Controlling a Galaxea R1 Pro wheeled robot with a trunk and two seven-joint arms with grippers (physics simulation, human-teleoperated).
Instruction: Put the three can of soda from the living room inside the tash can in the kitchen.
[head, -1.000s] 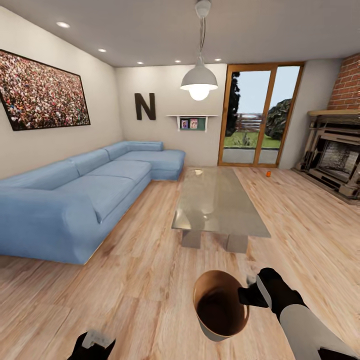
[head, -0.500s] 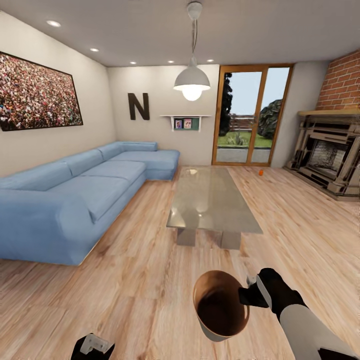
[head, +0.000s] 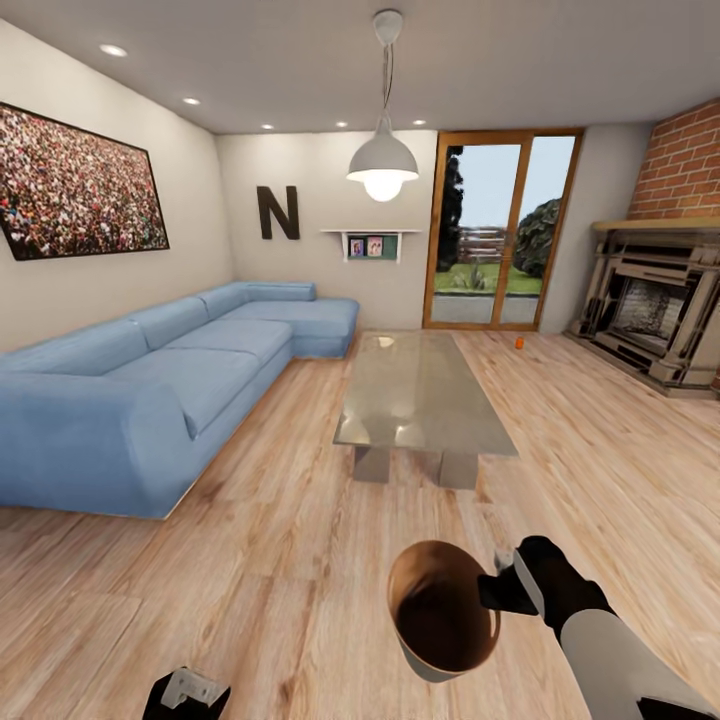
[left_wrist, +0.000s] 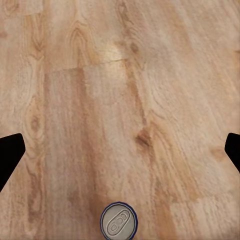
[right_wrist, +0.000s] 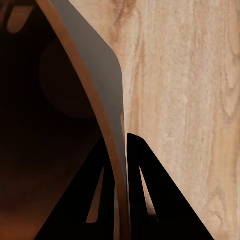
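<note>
- The robot stands in the living room, facing the sofa, the glass table and the fireplace.
- The right gripper is clamped on the rim of the bin; the right wrist view shows one finger inside the wall and one outside, with the bin held over the floor.
- The left gripper sits low at the robot's left; in its wrist view the fingers stand wide apart with nothing between them.
- A blue can stands upright on the floor beneath the left gripper.
- An orange can stands on the floor far off, near the glass doors.
- Step in hand, as I judge it: collecting cans, with the bin carried along.
- Next move: lower the left gripper over the blue can, close on it, then drop it into the bin.
</note>
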